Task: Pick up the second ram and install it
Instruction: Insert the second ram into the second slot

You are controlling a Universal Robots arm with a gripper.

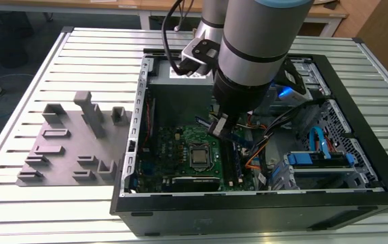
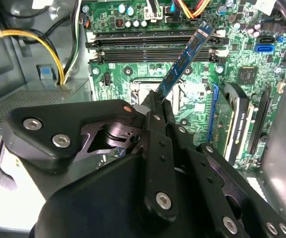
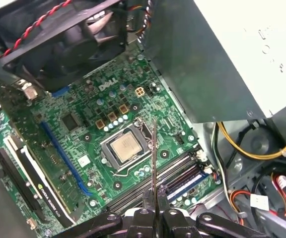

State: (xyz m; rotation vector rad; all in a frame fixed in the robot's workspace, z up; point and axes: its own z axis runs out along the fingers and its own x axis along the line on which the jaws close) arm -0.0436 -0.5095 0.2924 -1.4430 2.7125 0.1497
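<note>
Above the one motherboard (image 3: 175, 126) inside the open computer case (image 1: 248, 213), the single claw (image 2: 158, 101) was clamped around the middle of the second ram (image 2: 185, 59), one stick jutting tilted beyond its fingertips, near the processor socket (image 3: 124, 148).

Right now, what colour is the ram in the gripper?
The second ram is blue; best in the second wrist view.

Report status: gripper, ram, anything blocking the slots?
Gripper shut on the ram. Ram held over the motherboard inside the open case, not yet in a slot. No cable seen across the memory slots.
</note>
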